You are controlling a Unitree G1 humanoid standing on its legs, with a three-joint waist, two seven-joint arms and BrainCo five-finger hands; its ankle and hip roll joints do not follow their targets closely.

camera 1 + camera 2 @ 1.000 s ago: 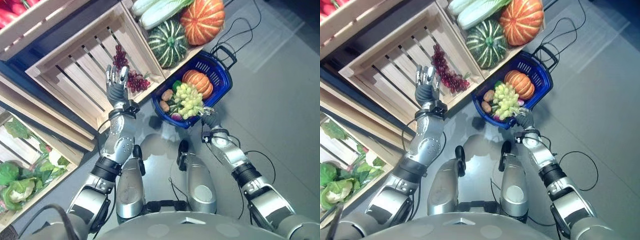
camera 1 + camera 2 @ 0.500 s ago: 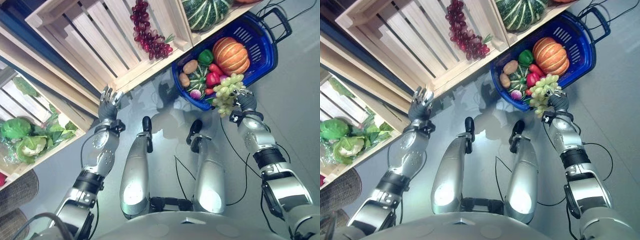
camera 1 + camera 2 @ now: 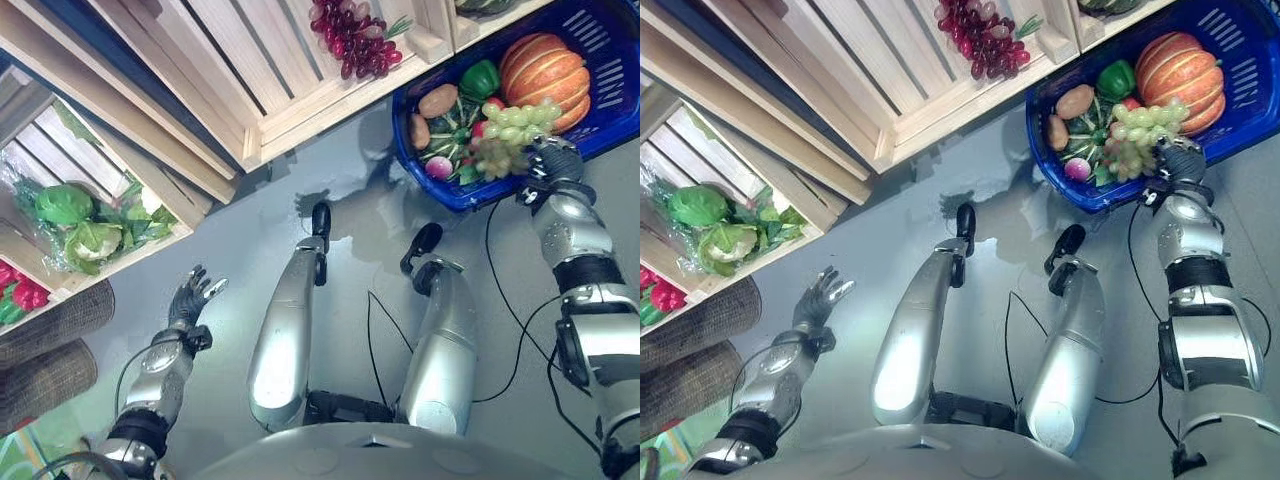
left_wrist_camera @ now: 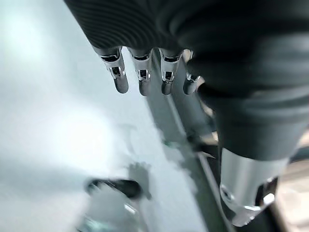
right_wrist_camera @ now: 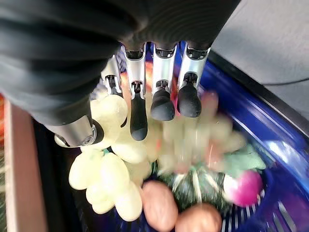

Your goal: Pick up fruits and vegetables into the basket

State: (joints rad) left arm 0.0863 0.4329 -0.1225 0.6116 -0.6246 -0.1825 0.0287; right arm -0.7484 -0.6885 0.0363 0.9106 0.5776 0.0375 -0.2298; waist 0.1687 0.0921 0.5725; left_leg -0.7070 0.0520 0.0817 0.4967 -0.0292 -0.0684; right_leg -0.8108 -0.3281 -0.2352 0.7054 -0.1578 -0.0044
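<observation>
My right hand (image 3: 553, 160) is shut on a bunch of green grapes (image 3: 510, 132) and holds it just above the produce in the blue basket (image 3: 432, 192), near its front rim. In the right wrist view the fingers (image 5: 139, 118) curl round the pale grapes (image 5: 111, 166). The basket holds an orange pumpkin (image 3: 545, 68), a green pepper (image 3: 483, 78), potatoes (image 3: 437, 100), a radish (image 3: 438, 167) and a small striped squash. Purple grapes (image 3: 355, 40) lie in the wooden crate (image 3: 300, 95) behind. My left hand (image 3: 189, 300) hangs low at my left side, open and holding nothing.
A lower crate (image 3: 120, 250) at the left holds cabbage and leafy greens (image 3: 75, 218), with red vegetables (image 3: 15, 297) beside it. Two grey woven shapes (image 3: 45, 345) lie on the floor close to my left hand. Grey floor lies between the crates and the basket.
The view has swung down and left. My left hand has drawn back from the crate and dropped low to my left side. My right hand has kept the green grapes and moved them further over the basket.
</observation>
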